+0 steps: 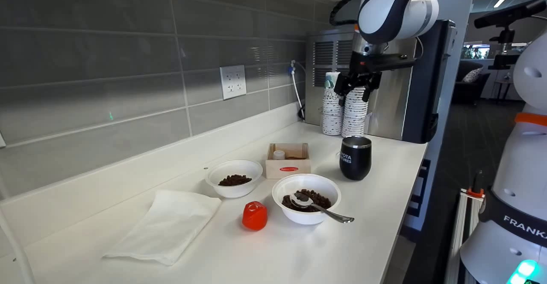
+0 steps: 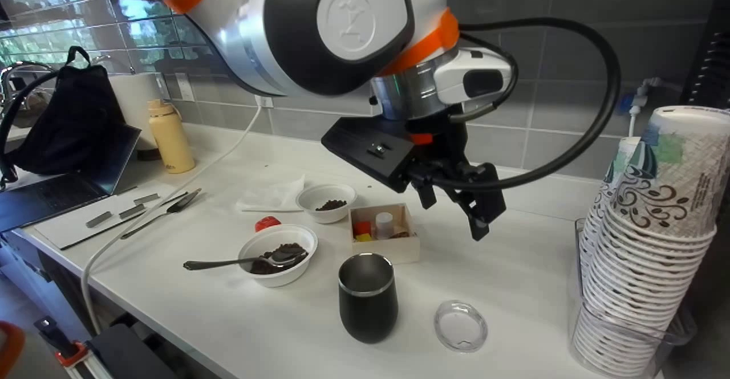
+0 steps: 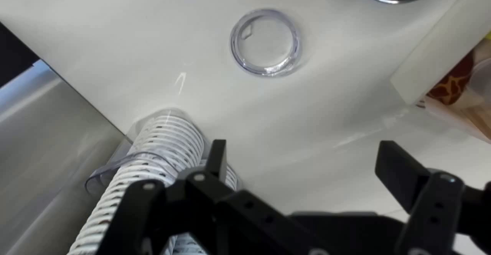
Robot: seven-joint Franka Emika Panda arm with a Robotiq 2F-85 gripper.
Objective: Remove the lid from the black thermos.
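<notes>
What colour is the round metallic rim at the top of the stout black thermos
Silver; the rim shows best in an exterior view, circling the black thermos.

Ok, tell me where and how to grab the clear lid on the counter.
I'd take the lid by its outer rim, end effector coming from directly above and closing across it: it lies flat, round and low on the counter, probably leaving little height for a sideways grip.
</notes>
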